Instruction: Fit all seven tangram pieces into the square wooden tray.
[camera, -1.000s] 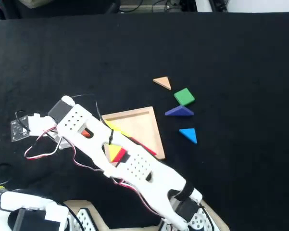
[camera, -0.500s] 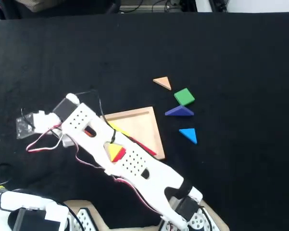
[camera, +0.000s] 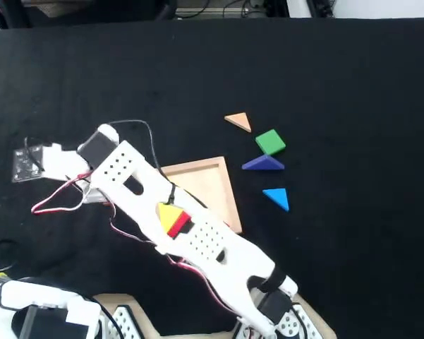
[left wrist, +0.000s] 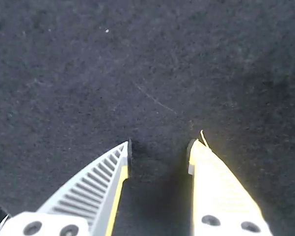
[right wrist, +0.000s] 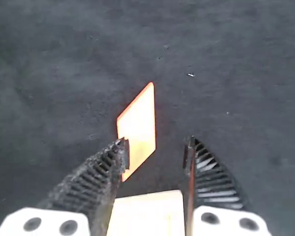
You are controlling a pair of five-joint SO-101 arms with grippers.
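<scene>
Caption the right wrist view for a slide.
Open right hand above the black table, an orange piece lying close in front of it.

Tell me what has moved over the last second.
The right arm swung slightly toward the table's far side and now covers more of the tray's left part. Its hand is open, with the orange piece lying ahead, ungripped. The tray, tan triangle, green square, dark blue triangle and light blue triangle stayed put.

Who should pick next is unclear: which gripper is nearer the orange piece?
Right. The right gripper hangs over the orange piece, fingers open; the left gripper is over bare cloth.
</scene>
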